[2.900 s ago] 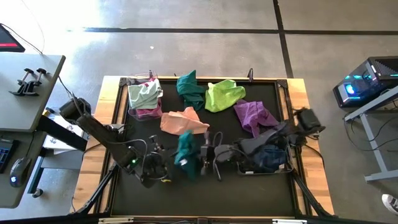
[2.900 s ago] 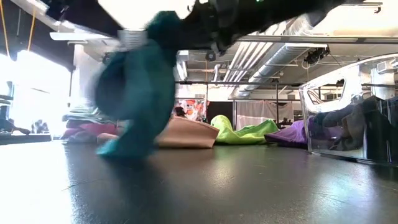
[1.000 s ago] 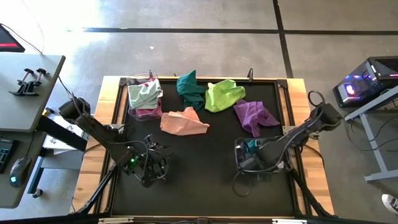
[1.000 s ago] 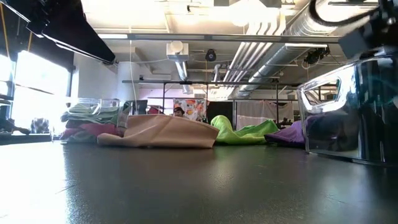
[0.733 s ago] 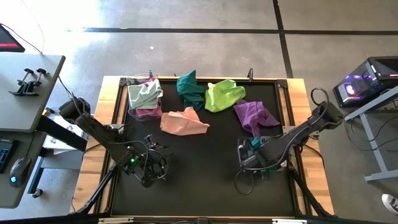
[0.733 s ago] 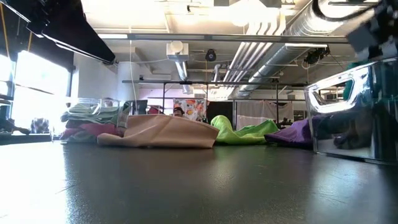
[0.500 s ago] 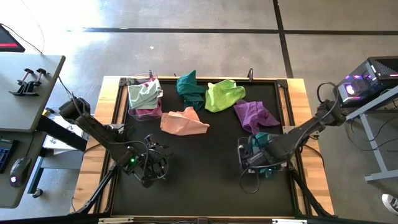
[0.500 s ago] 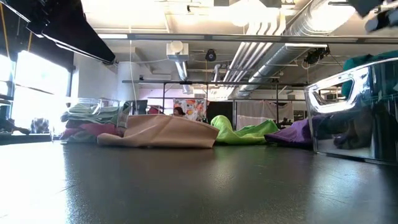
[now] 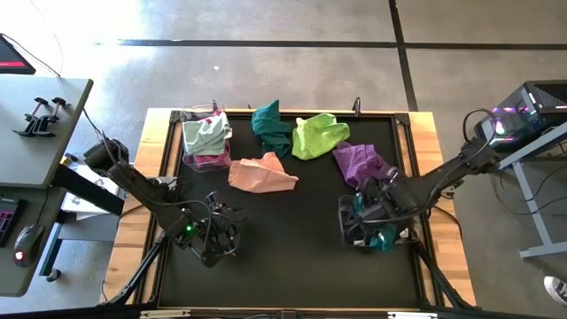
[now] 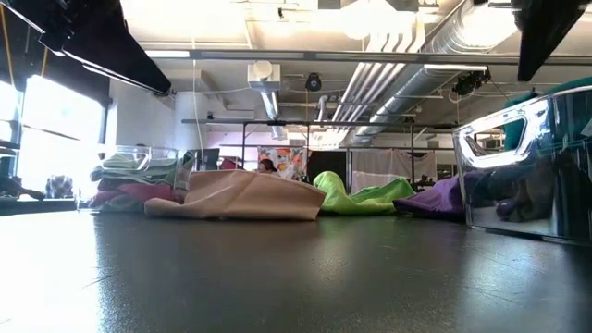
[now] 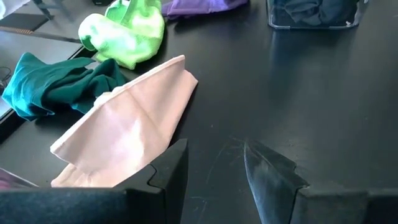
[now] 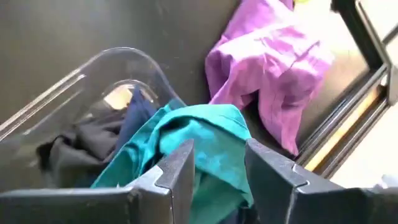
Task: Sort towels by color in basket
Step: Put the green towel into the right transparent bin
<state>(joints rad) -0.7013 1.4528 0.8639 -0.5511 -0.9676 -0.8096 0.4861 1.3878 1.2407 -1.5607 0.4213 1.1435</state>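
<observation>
My right gripper [image 9: 368,211] is open above the clear basket [image 9: 347,232] at the table's right. A teal towel [image 12: 199,143] lies on top of the dark navy and black towels [image 12: 81,146] in that basket, and my fingers stand over it without holding it. My left gripper [image 9: 220,237] is open and empty, low over the table's near left; it also shows in the left wrist view [image 11: 214,155]. A peach towel [image 9: 261,173], a dark teal towel [image 9: 270,127], a lime towel [image 9: 319,135] and a purple towel [image 9: 363,164] lie loose on the table.
A second clear basket [image 9: 186,152] at the far left holds a mint towel [image 9: 205,133] on top of a magenta one [image 9: 211,161]. The black mat is bare between the grippers and along the near edge. A wooden frame [image 9: 423,159] rims the table.
My right gripper is still over the right basket. The teal towel lies on top of the dark towels in the basket.
</observation>
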